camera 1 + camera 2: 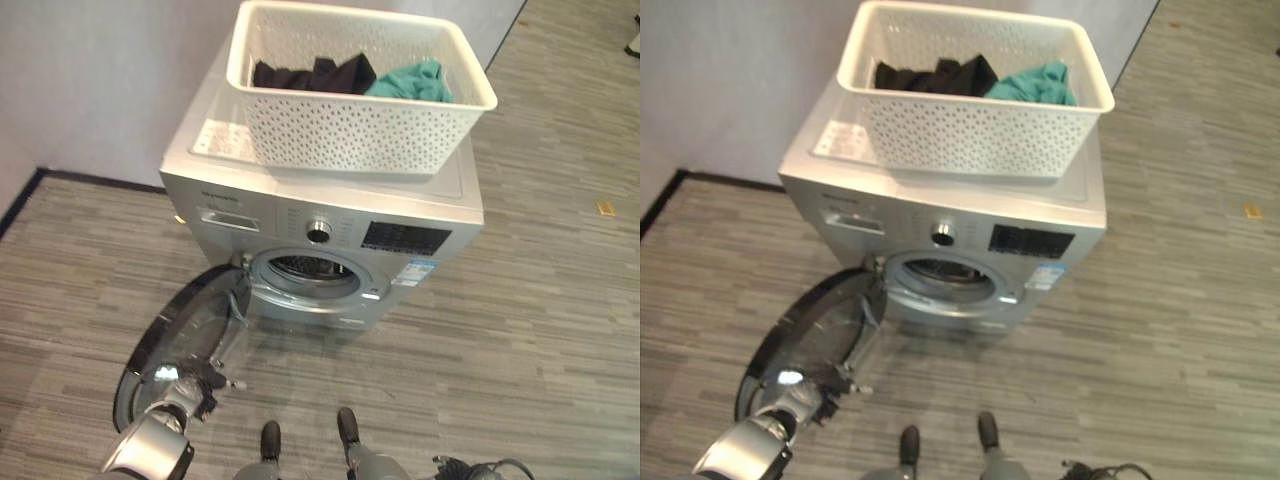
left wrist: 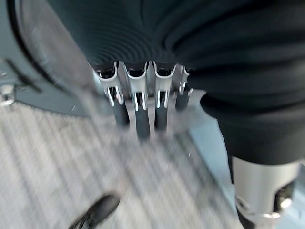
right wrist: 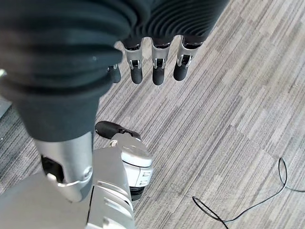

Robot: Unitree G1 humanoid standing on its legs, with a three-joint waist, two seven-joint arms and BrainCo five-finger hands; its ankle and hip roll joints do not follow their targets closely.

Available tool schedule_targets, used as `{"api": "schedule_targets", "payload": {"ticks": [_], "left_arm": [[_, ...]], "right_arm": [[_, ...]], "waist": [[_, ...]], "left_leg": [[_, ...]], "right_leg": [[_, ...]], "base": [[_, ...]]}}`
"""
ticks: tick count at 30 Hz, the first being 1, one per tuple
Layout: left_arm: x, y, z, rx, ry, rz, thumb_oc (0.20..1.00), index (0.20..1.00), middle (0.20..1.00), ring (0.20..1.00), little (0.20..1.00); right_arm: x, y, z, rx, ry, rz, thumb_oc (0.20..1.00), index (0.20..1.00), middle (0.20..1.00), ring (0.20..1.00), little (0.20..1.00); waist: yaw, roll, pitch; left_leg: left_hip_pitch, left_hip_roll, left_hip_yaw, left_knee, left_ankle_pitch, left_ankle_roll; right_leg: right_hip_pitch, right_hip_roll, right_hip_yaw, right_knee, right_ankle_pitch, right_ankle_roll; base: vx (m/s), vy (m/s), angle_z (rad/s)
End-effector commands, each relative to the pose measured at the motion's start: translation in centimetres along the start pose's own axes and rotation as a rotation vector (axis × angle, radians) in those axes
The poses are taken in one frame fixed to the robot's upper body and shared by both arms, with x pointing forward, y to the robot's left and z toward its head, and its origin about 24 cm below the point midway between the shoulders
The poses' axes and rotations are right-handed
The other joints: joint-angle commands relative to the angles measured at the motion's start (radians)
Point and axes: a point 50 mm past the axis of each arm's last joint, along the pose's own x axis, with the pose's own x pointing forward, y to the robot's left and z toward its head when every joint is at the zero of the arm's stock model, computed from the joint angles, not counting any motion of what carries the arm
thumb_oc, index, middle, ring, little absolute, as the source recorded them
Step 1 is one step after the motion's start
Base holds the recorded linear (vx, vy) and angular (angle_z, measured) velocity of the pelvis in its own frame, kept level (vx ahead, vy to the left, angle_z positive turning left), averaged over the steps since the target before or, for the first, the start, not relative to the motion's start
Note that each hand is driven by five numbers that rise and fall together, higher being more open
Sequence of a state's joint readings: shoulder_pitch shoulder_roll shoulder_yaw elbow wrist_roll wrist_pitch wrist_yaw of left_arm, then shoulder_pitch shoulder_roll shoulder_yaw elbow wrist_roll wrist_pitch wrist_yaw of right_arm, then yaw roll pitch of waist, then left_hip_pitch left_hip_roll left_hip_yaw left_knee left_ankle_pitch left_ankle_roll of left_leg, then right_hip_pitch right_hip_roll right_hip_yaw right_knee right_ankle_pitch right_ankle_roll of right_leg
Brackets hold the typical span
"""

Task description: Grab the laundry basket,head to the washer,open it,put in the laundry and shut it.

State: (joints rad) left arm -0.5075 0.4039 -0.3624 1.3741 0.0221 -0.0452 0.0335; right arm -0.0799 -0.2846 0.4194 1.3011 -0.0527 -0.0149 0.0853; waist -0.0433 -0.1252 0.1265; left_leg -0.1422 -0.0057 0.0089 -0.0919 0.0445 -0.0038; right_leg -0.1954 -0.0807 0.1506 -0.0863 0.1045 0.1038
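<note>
Standing open, the washer door (image 1: 180, 340) has the left hand (image 1: 190, 385) beside it with straight fingers, so next the laundry (image 1: 405, 80) must leave the basket (image 1: 350, 135).

- The round glass-and-chrome washer door (image 1: 190, 330) swings wide open at lower left, leaving the round drum opening (image 1: 305, 272) clear.
- Grey striped floor (image 1: 500, 340) spreads at right.
- A white perforated plastic laundry basket (image 1: 355, 90) covers the silver washer's (image 1: 330, 225) top.
</note>
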Motion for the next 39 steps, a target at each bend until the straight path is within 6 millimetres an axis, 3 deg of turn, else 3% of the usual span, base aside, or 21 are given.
{"api": "schedule_targets", "payload": {"ticks": [1, 5, 11, 20, 24, 31, 32, 34, 39], "left_arm": [[-0.2, 5.1, 1.6, -0.024, -0.050, 0.258, 1.000, 1.000, 1.000, 1.000, 1.000], [-0.7, 6.8, -0.3, -0.082, -0.028, 0.367, 1.000, 1.000, 1.000, 1.000, 1.000], [-1.1, 7.6, -2.4, -0.152, 0.027, 0.407, 1.000, 1.000, 1.000, 1.000, 1.000], [-1.3, 7.0, -3.9, -0.184, 0.047, 0.380, 1.000, 1.000, 1.000, 1.000, 1.000], [-1.3, 5.4, -4.8, -0.210, 0.056, 0.326, 1.000, 1.000, 1.000, 1.000, 1.000], [-1.5, 0.1, -6.5, -0.240, 0.078, 0.179, 1.000, 1.000, 1.000, 1.000, 1.000], [-1.5, 0.1, -6.5, -0.240, 0.078, 0.179, 1.000, 1.000, 1.000, 1.000, 1.000], [-1.9, -2.3, -7.4, -0.241, 0.098, 0.114, 1.000, 1.000, 1.000, 1.000, 1.000], [-2.9, -6.0, -9.0, -0.206, 0.135, -0.010, 1.000, 1.000, 1.000, 1.000, 1.000]], "right_arm": [[-0.2, -0.5, -0.8, -0.027, -0.005, -0.038, 1.000, 1.000, 1.000, 1.000, 1.000], [-0.2, 0.0, -1.5, -0.024, 0.017, -0.033, 1.000, 1.000, 1.000, 1.000, 1.000], [-0.3, -0.2, -1.8, -0.020, 0.027, -0.043, 1.000, 1.000, 1.000, 1.000, 1.000], [-0.4, -0.2, -2.3, -0.004, 0.043, -0.041, 1.000, 1.000, 1.000, 1.000, 1.000], [-0.4, -0.1, -2.8, 0.011, 0.060, -0.038, 1.000, 1.000, 1.000, 1.000, 1.000], [-0.7, -0.1, -4.3, 0.058, 0.121, -0.046, 1.000, 1.000, 1.000, 1.000, 1.000], [-0.7, -0.1, -4.3, 0.058, 0.121, -0.046, 1.000, 1.000, 1.000, 1.000, 1.000], [-0.8, -0.2, -5.0, 0.084, 0.155, -0.055, 1.000, 1.000, 1.000, 1.000, 1.000], [-1.2, -0.5, -6.2, 0.137, 0.207, -0.081, 1.000, 1.000, 1.000, 1.000, 1.000]], "waist": [[0.005, 0.012, 0.016], [0.012, 0.014, 0.016], [0.010, 0.020, -0.002], [0.010, 0.035, -0.038], [0.013, 0.044, -0.055], [0.027, 0.068, -0.078], [0.027, 0.068, -0.077], [0.036, 0.081, -0.087], [0.054, 0.102, -0.102]], "left_leg": [[-0.049, 0.028, -0.027, 0.005, -0.026, -0.003], [-0.027, 0.031, -0.027, 0.005, -0.032, -0.005], [-0.003, 0.033, -0.023, 0.005, -0.042, -0.007], [0.029, 0.037, -0.032, 0.005, -0.054, -0.008], [0.041, 0.035, -0.037, 0.005, -0.059, -0.007], [0.061, 0.028, -0.059, 0.005, -0.066, -0.001], [0.061, 0.028, -0.060, 0.005, -0.066, -0.001], [0.071, 0.025, -0.072, 0.005, -0.067, 0.001], [0.084, 0.019, -0.101, 0.005, -0.069, 0.005]], "right_leg": [[-0.005, -0.016, 0.002, 0.058, -0.073, 0.035], [0.014, -0.011, -0.002, 0.053, -0.079, 0.033], [0.042, -0.012, -0.003, 0.041, -0.086, 0.033], [0.083, -0.015, -0.013, 0.025, -0.097, 0.033], [0.102, -0.018, -0.018, 0.017, -0.099, 0.033], [0.135, -0.024, -0.030, 0.010, -0.106, 0.030], [0.136, -0.024, -0.030, 0.010, -0.107, 0.030], [0.153, -0.027, -0.044, 0.009, -0.113, 0.028], [0.181, -0.031, -0.067, 0.010, -0.122, 0.025]], "base": [[0.01, -0.031, -0.02], [0.04, -0.010, -0.01], [0.04, 0.002, -0.02], [0.04, -0.005, 0.01], [0.04, -0.009, 0.04], [0.04, 0.001, 0.05], [0.03, 0.003, 0.09], [0.05, 0.005, 0.07], [0.04, 0.005, 0.17]]}}
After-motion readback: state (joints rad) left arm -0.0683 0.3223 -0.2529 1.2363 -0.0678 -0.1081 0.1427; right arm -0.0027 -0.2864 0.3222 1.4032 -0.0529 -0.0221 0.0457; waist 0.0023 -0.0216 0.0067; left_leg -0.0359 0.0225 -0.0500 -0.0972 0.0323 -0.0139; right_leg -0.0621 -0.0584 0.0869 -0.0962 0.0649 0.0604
